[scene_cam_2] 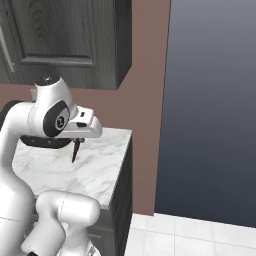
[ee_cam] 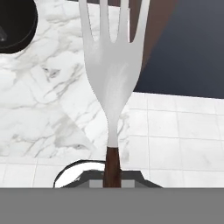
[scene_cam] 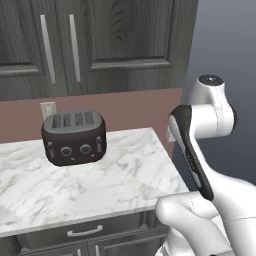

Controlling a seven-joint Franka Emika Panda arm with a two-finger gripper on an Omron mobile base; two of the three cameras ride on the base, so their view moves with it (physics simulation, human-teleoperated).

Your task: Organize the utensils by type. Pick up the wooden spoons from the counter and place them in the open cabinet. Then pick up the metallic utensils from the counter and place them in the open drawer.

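Silver-headed fork (ee_cam: 114,78) is pinched by its dark handle in the closed gripper (ee_cam: 112,180), held above the counter (scene_cam: 115,175) edge right of the toaster (scene_cam: 74,137); keep the grip firm, carry it level to the open drawer.

silver fork (ee_cam: 113,74) held over counter (ee_cam: 39,109)

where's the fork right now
The fork is held in the shut gripper, tines pointing away in the hand view. In the right base view its dark handle hangs over the counter's right end, near the toaster.
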